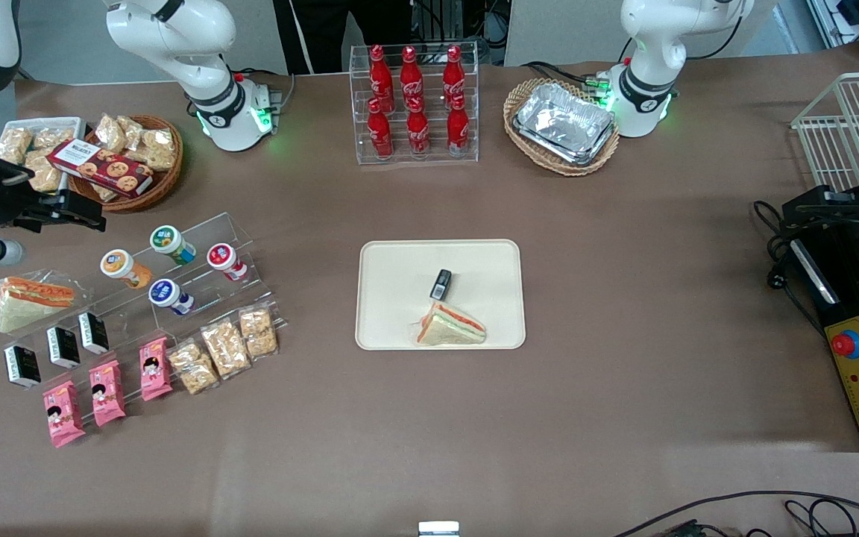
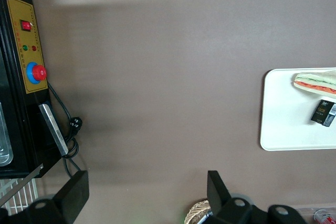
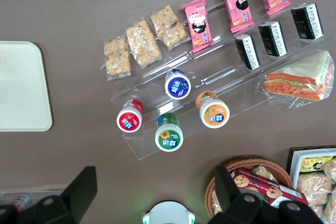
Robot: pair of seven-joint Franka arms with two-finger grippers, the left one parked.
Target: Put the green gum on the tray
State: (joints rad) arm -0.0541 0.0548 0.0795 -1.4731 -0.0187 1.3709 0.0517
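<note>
The green gum (image 1: 171,245) lies tilted on the upper step of a clear acrylic riser (image 1: 198,287) toward the working arm's end of the desk (image 1: 623,261). On the same step is the orange-lidded bottle (image 1: 124,268), just beside it but apart; the red-lidded bottle and the dark-blue-lidded bottle (image 1: 170,295) sit one step nearer the front camera. In the right wrist view the green gum's (image 3: 169,135) lid shows a small flower picture and writing too small to read.

The pincer (image 1: 64,211) hangs above the desk near a wicker basket (image 1: 157,186) holding a red cookie box (image 1: 100,167); its fingers stand wide apart and hold nothing.

The tray (image 1: 392,298) lies mid-desk, well apart from the riser, with bare brown desk between them. On it are a wrapped sandwich (image 1: 450,327) at the edge nearer the front camera and a small black packet (image 1: 441,283); the working arm's half of it is bare. Red Coca-Cola bottles (image 1: 416,101) stand in a clear rack farther from the front camera.
</note>
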